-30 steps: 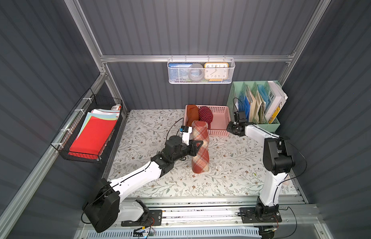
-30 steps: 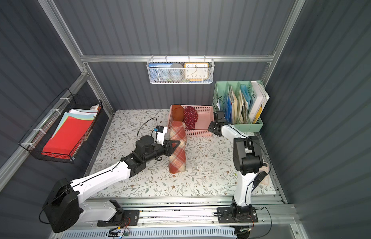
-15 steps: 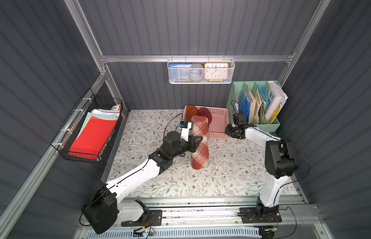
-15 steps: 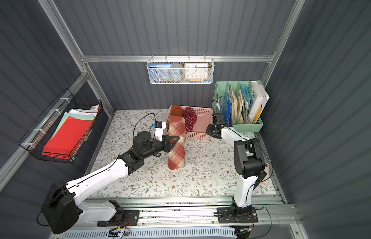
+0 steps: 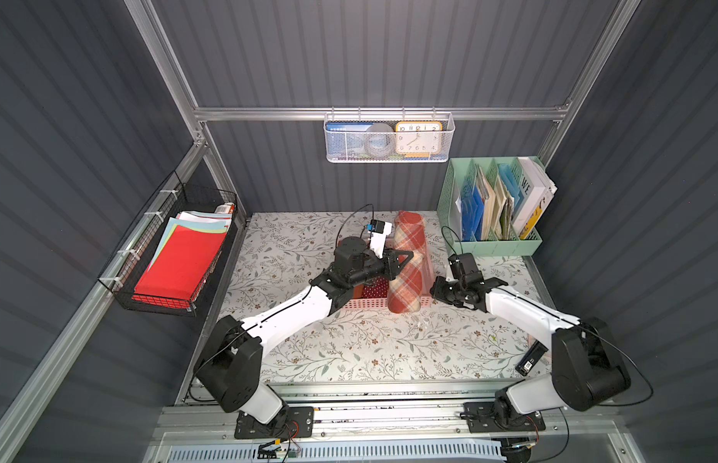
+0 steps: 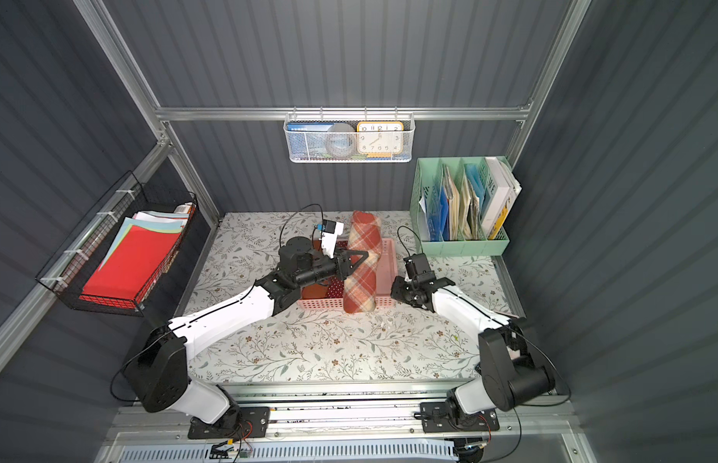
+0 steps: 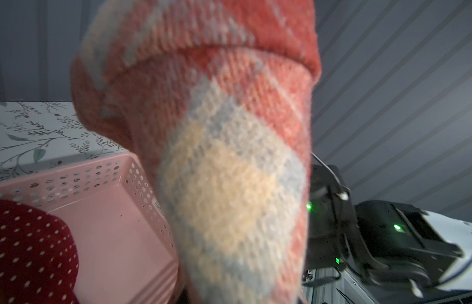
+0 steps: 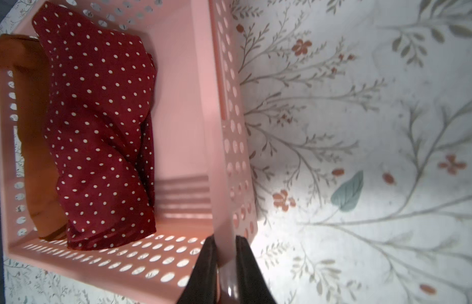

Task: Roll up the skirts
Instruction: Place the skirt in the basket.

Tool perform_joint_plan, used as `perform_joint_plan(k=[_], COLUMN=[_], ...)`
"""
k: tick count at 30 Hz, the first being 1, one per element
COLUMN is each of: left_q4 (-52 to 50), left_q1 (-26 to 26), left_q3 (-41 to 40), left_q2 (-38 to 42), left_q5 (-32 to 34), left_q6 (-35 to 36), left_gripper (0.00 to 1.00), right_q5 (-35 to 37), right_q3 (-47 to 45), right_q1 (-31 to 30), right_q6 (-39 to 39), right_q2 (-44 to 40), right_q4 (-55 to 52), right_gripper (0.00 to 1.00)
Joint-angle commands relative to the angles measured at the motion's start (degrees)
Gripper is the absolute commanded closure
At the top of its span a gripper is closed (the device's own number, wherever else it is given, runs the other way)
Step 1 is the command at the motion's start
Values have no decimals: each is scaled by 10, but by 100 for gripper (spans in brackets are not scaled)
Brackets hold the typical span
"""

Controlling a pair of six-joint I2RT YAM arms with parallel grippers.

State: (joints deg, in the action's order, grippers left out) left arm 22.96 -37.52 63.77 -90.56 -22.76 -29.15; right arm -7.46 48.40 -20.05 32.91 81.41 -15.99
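1. In both top views the left gripper (image 5: 405, 256) (image 6: 359, 256) is clenched round the middle of the rolled plaid skirt (image 5: 405, 292) (image 6: 359, 288). The roll stands tilted over the pink basket (image 5: 369, 304) (image 6: 321, 304). Whether its lower end rests inside or hangs above cannot be told. The right gripper (image 5: 435, 290) (image 6: 394, 294) sits at the basket's near corner.
2. In the left wrist view, plaid cloth fills the frame and hides the claw's own fingers. A free strip of basket floor shows beside the polka-dot skirt (image 7: 27, 250). The roll should probably go down into that strip, with the grip loosened only once it is supported (a loose roll unwinds).
3. In the right wrist view, the right gripper (image 8: 225, 263) pinches the basket's wall, which should steady it. The polka-dot skirt half covers the rust-orange skirt (image 8: 34, 158). The plaid roll is out of frame.
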Motion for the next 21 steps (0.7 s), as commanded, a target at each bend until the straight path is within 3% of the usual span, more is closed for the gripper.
perform_joint_plan(k=[1,2,4,8,16,21], left_q4=[83,93,116,153,164,70], left_q1=[-2,-2,-5,-7,-9,-8], left_q3=[21,23,29,57,116,142], left_q2=[-18,-29,-50,-112,-219,-254], left_q5=[-29,-32,-36,-58,-71,-60], left_q6=[-25,-31,-40,-60,-89,-24], left_gripper=[100,100,100,100,100,100], right_q5=[32,33,20,87,191,193], right_q3=[-18,-25,-33,-54,-85,-109], right_q1=[-38,-47,-51,-49,-25,-5], right_q6=[48,57,65,54,15,11], right_q2=[-51,-64,-83,-164,-308,-370], right_q4=[-47,-49,-58,-98,-207,-232], right_gripper=[100,97,71,53,45,44])
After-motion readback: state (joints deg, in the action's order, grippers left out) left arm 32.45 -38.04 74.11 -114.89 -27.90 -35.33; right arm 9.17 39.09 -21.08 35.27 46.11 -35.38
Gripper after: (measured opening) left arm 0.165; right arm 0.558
